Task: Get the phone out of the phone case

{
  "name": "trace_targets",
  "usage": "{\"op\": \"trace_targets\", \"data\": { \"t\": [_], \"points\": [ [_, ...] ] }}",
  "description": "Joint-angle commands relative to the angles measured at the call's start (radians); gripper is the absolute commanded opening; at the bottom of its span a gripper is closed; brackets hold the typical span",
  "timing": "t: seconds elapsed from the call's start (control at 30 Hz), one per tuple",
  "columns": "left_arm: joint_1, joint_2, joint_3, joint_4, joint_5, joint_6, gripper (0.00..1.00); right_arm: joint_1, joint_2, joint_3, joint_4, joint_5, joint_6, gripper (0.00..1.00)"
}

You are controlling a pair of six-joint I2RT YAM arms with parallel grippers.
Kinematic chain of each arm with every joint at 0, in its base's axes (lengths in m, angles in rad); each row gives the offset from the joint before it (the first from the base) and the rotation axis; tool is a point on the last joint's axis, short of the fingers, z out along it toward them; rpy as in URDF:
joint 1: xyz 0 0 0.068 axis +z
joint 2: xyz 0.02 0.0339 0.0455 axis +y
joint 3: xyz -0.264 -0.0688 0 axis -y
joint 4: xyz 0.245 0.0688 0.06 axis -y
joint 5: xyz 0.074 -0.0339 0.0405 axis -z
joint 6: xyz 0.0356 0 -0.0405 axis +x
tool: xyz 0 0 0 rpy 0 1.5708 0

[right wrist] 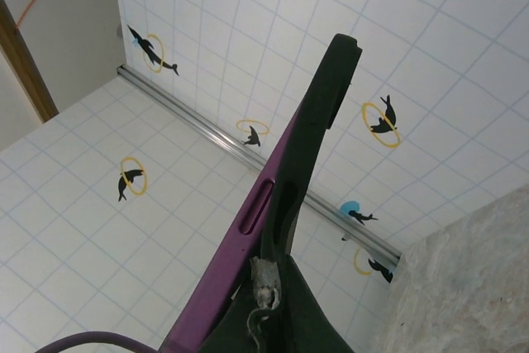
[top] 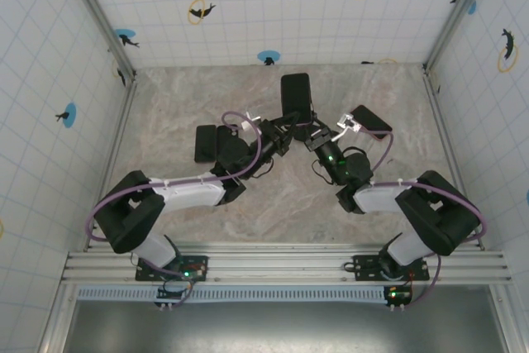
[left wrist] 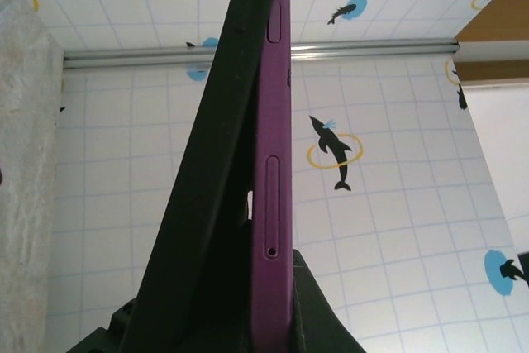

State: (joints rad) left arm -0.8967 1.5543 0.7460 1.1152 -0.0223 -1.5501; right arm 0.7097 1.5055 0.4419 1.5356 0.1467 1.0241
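Left gripper [top: 281, 127] is clamped tight across the bottom end of the phone [left wrist: 274, 204], holding it upright above the table [top: 165, 212] like an anchor. Right gripper [top: 312, 132] is closed too, I think on the phone case [right wrist: 322, 113] edge, though black-on-black makes that hard to call. The split makes sense: one holds, one peels. The phone's a smooth purple slab with slim side buttons. The case is matte black, rubbery-looking, bowed away from it along one side.
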Motion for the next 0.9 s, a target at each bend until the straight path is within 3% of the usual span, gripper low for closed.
{"op": "trace_targets", "data": {
  "t": [0.0,0.2,0.37,0.87],
  "points": [
    [0.009,-0.006,0.048,0.073,0.001,0.007,0.03,0.012,-0.027,-0.003,0.070,0.044,-0.037,0.00],
    [0.006,-0.005,0.070,0.075,0.029,0.001,0.00,0.013,0.013,0.032,0.032,0.088,-0.099,0.00],
    [0.001,-0.006,0.090,0.066,0.050,-0.002,0.00,0.021,0.075,0.048,0.039,0.137,-0.243,0.00],
    [-0.013,0.045,0.127,0.120,0.102,-0.075,0.00,-0.002,0.205,0.072,0.085,0.206,-0.254,0.00]
  ]
}}
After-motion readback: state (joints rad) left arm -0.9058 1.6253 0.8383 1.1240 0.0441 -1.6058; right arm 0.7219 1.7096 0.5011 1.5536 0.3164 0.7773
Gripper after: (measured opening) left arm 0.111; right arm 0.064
